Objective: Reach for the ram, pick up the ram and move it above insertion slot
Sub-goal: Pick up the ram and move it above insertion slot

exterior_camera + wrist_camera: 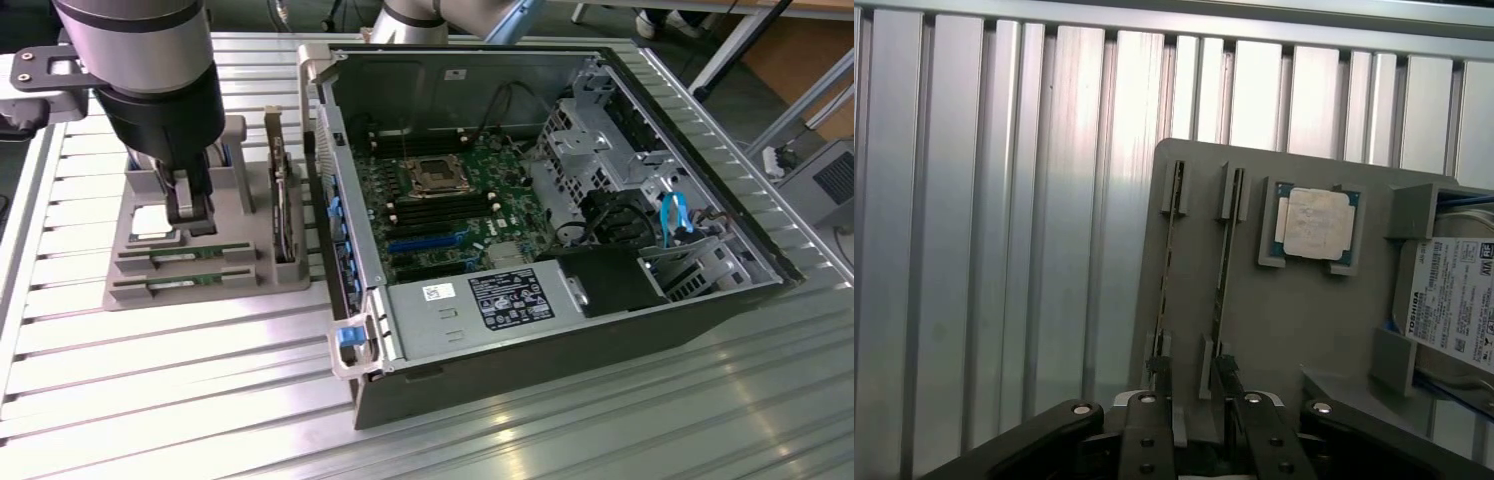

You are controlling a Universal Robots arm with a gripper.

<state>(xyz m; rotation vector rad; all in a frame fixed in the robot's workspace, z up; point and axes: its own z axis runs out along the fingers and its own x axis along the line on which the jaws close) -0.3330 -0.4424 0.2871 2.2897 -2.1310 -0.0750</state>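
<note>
Ribbed aluminium slats make up the table (1004,250) you are working on, bright and streaky with reflections. On it sits a matte grey moulded holder (1284,330) with slots and recesses. The ram (1226,262), a long thin green strip, stands on its narrow edge in one slot, just beside a square recess that holds the processor (1316,224) with its dull silver lid. A second ram (1167,262) stands parallel in the next slot. At the holder's far side you can read "TOSHIBA" on the white label of the hard drive (1454,300); its finer print is too small to make out.

Your gripper (1194,385) hangs over the holder, its black fingers set apart at a narrow gap with nothing between them. Their tips lie over the near ends of the two rams, and you cannot tell whether they touch either strip.

To the exterior view's right, the open black computer case (747,270) lies on its side, showing a green motherboard (454,210) and a silver power supply (467,310) with a white-and-black label that is not readable.
</note>
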